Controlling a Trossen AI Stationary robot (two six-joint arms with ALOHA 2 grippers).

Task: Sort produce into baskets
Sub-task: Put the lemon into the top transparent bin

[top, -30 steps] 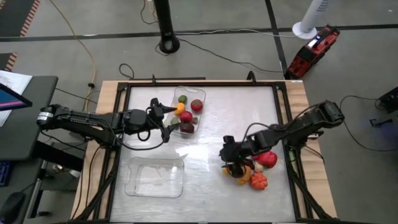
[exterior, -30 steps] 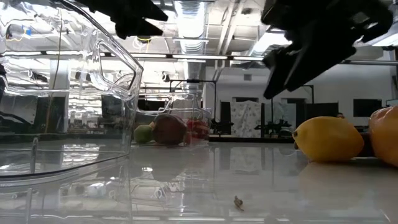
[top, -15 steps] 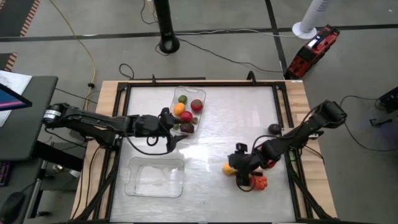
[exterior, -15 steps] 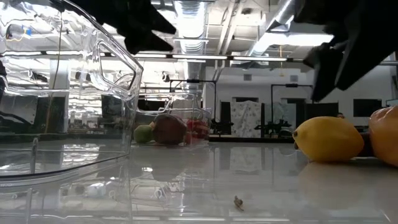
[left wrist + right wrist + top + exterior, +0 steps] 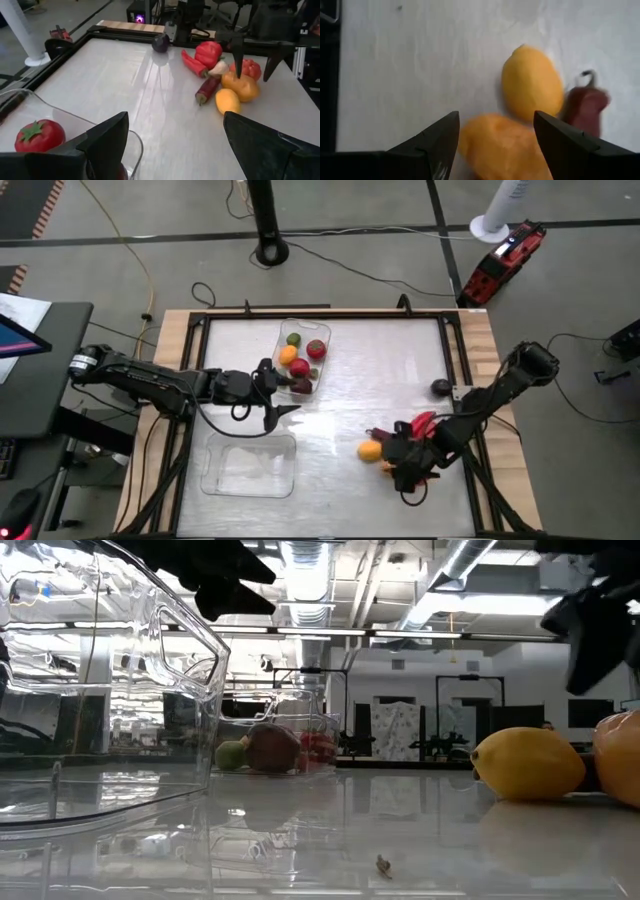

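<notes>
Two clear baskets are sitting on the table. The far basket, left of the middle, is holding five pieces that I can count from above: a small green one at the far end, a tomato, an orange piece, a red piece and a small greenish piece right beside it; one dark piece more is showing at its near end, partly under the left gripper. The near basket, at the near left, is holding nothing.

The rest of the produce is lying on the right half of the table. A lemon is lying at the left edge of a small pile, and the left wrist view is showing in this pile also an orange fruit, two long red chilies, a red pepper, a red ribbed piece and a small pale piece. One dark purple piece is lying alone, farther and to the right.

The left gripper is hanging at the near end of the far basket, its fingers wide apart and holding nothing. The right gripper is standing over the pile, fingers apart above the orange fruit beside the lemon, not clamped on it.
</notes>
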